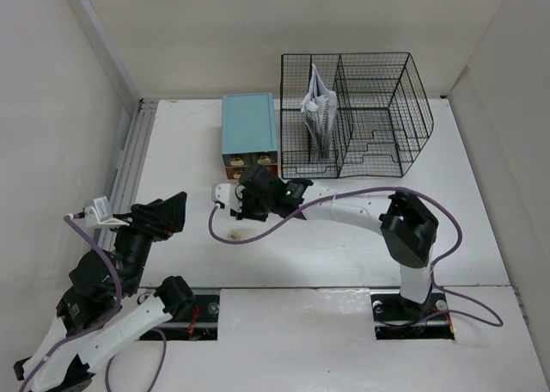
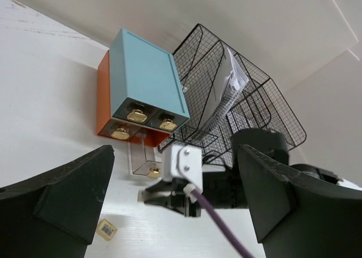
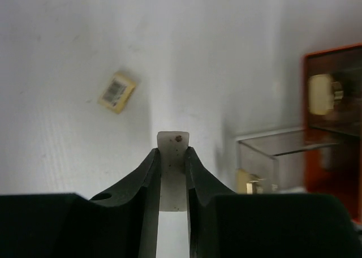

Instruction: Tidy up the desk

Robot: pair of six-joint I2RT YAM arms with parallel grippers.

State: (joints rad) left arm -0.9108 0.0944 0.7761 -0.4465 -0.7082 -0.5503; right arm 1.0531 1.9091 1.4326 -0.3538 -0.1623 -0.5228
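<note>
Walls of pale board surround the large flat white rectangular desk (image 1: 326, 254), which has a ribbed metal rail (image 1: 129, 164) along its left edge. At the back stand a small orange drawer box with a teal top (image 1: 249, 124) and, just beside it on the right, a black wire-mesh file rack (image 1: 378, 108) with a sheaf of white papers (image 1: 316, 108) upright in one of its left slots. A clear plastic drawer with a gold knob (image 3: 263, 156) juts out from the box's lower front. The right gripper (image 3: 172, 156) hangs just in front of that drawer, its jaws clamped on a small flat white strip (image 3: 172, 140) that has a reddish dot near its tip. A small yellow square tag with a barcode label (image 3: 116, 91) lies on the desk nearby, apart from both grippers. The left gripper (image 2: 178, 181) hovers near the left edge — jaws spread wide, holding nothing.
</note>
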